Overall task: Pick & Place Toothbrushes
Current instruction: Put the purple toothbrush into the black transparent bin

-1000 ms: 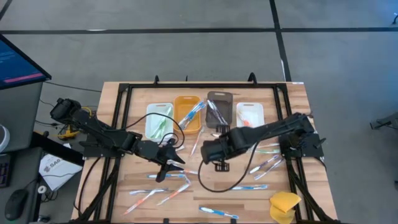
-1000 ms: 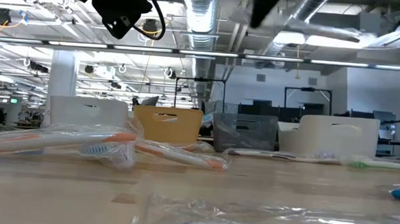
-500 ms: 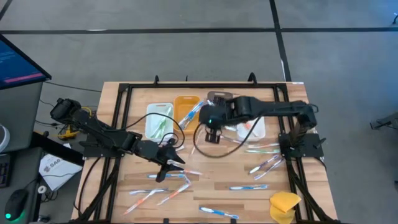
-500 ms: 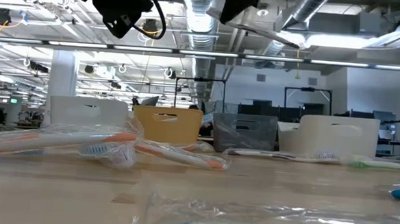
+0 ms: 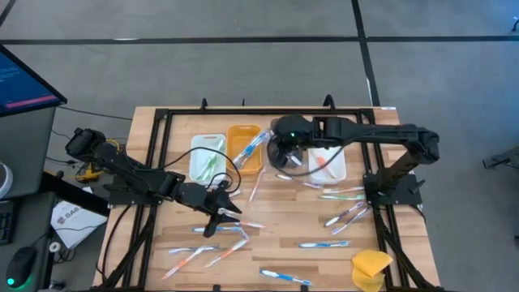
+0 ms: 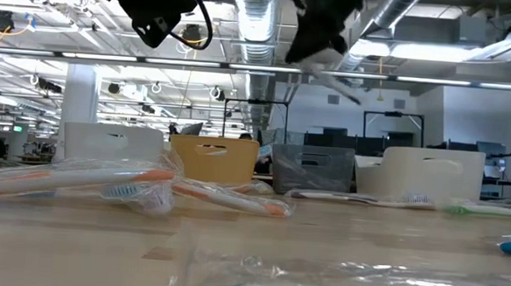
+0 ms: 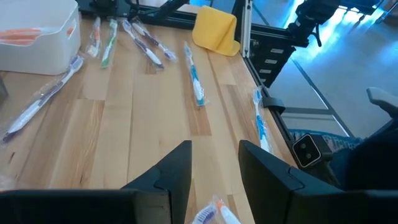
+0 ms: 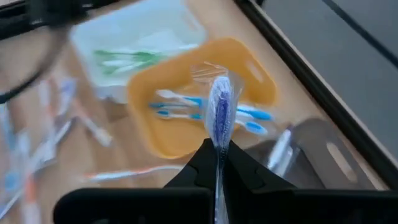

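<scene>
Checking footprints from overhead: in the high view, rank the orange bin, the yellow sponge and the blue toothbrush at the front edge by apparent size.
1. Orange bin.
2. Yellow sponge, clearly smaller.
3. Blue toothbrush: as long as the sponge but far thinner.

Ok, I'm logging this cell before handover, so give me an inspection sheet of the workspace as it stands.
Surface: wooden table inside a black frame.
Job's things: wrapped toothbrushes scattered on the table; some already in the four bins.
Clutter: yellow sponge at the table's near right corner.
Grippers: right tool shut on a purple toothbrush, above the grey bin; left tool open, empty, hovering over the table's left half.
Cables: black cable looping from the left arm.
Surroundings: monitor at left; an office beyond; no people seen.
</scene>
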`<act>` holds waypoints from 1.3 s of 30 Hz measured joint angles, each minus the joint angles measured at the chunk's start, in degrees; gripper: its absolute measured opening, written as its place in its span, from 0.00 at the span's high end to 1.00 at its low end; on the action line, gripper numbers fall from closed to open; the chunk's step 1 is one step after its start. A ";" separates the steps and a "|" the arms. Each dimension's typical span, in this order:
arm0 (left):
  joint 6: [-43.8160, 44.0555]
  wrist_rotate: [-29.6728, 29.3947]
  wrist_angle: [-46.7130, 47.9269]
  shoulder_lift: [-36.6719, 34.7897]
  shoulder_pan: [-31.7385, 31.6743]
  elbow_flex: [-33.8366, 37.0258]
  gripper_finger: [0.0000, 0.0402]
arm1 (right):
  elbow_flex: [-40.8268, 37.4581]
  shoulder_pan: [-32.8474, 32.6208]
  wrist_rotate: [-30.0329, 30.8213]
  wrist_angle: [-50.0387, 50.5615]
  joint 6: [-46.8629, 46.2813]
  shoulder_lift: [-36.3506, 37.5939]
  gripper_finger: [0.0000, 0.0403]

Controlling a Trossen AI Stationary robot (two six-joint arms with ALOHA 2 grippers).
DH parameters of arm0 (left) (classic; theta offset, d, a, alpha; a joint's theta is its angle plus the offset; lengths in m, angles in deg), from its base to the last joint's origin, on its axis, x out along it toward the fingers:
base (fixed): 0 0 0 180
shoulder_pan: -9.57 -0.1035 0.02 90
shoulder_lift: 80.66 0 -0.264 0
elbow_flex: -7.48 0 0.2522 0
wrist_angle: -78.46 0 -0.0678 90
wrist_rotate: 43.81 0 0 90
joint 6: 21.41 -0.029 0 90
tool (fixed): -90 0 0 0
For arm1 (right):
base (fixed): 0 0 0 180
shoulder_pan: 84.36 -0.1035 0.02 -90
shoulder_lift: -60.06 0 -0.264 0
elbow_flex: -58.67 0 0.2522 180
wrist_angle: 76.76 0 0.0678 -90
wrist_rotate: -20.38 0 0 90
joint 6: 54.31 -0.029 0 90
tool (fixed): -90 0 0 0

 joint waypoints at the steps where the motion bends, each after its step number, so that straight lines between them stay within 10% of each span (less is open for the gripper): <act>1: 0.00 -0.06 -0.10 0.00 0.00 0.00 0.68 | -0.56 1.07 -0.08 0.08 -1.11 -0.02 1.00; 39: 0.00 -0.91 -2.95 0.02 0.00 0.00 0.68 | -5.81 13.04 -3.65 -13.32 -4.96 -11.94 1.00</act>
